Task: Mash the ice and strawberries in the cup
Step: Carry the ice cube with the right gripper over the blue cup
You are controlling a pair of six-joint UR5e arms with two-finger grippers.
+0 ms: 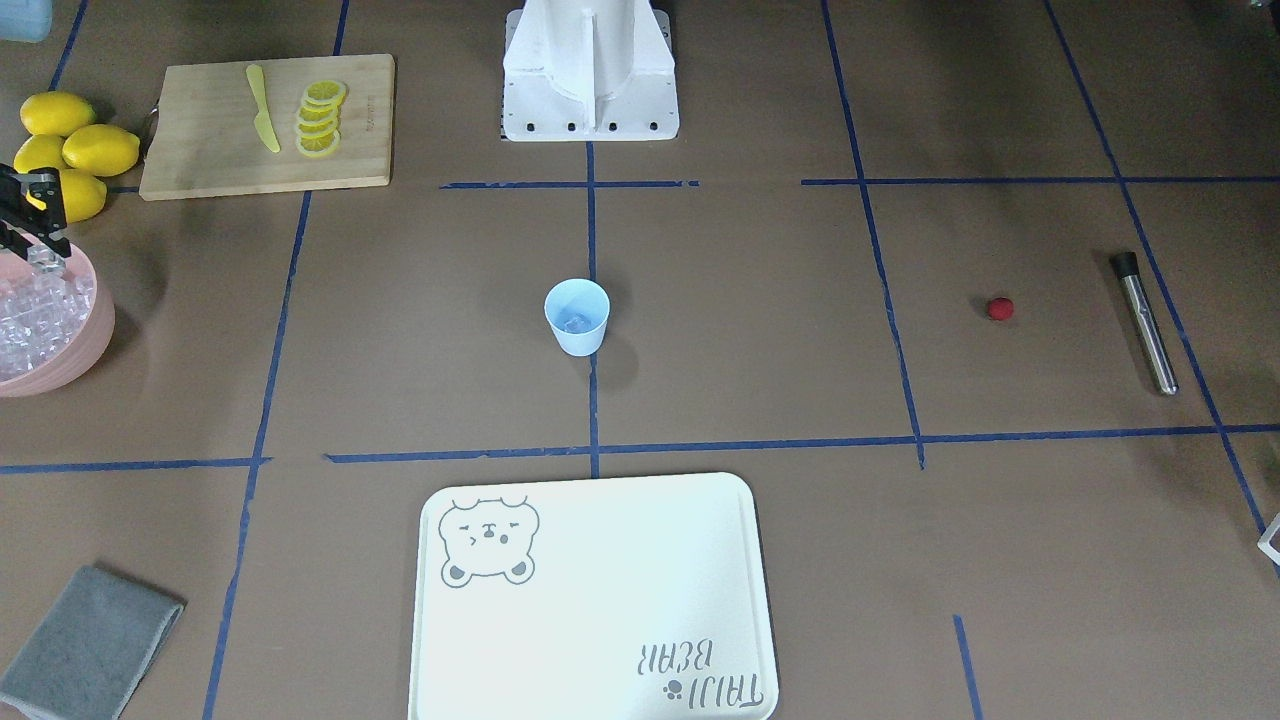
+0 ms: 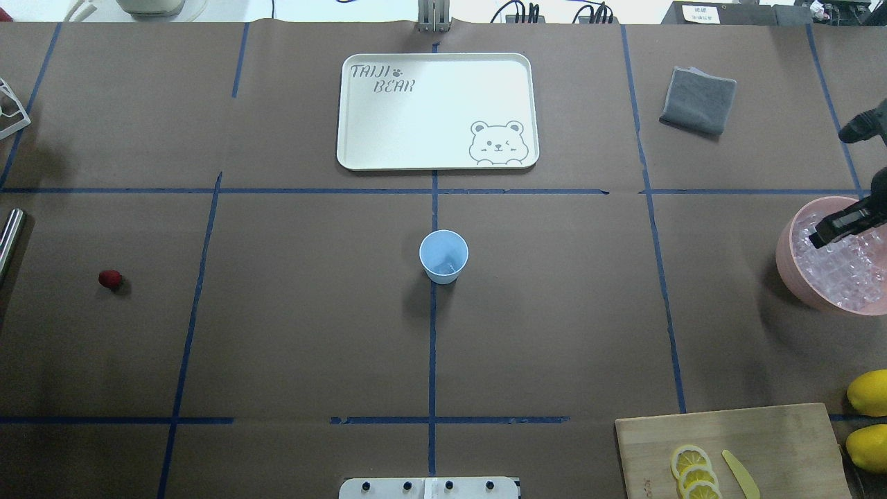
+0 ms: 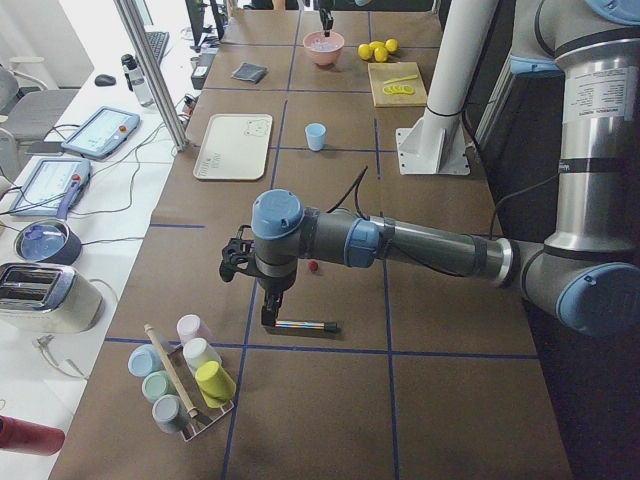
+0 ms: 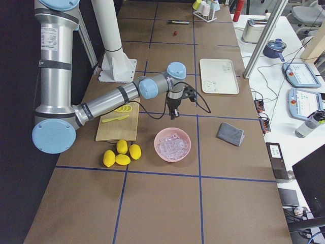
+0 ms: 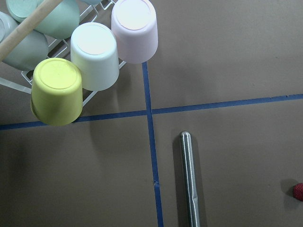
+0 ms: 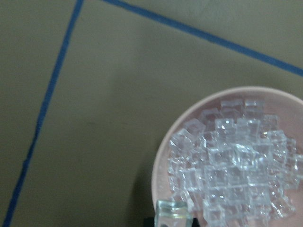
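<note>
Ice point(image 6: 232, 175) fills the pink bowl point(image 2: 785, 260) at the table's right end, near four lemons point(image 4: 122, 147) and a board point(image 1: 200, 150) that carries lemon slices point(image 1: 320, 118) and a yellow knife point(image 1: 262, 122). The right gripper point(image 1: 42, 252) hangs over the bowl with its fingers pinched on one cube point(image 6: 174, 211), held clear above the heap. The cup point(image 2: 443, 256) stands upright at the table's centre on a blue tape line, and a little ice shows at its bottom. The strawberry point(image 1: 1000, 309) lies on the bare paper toward the left end, well apart from the cup and near a steel rod point(image 1: 1145, 325) that lies flat. The left gripper point(image 3: 270, 318) hovers high over that rod. It shows only in the side view, so whether its fingers stand wide or closed cannot be told. Upturned tumblers point(image 5: 94, 54) sit on a wire rack just past the rod. A white tray point(image 2: 436, 111) lies on the cup's far side from the robot, and a grey cloth point(image 2: 696, 100) lies to the tray's right.
</note>
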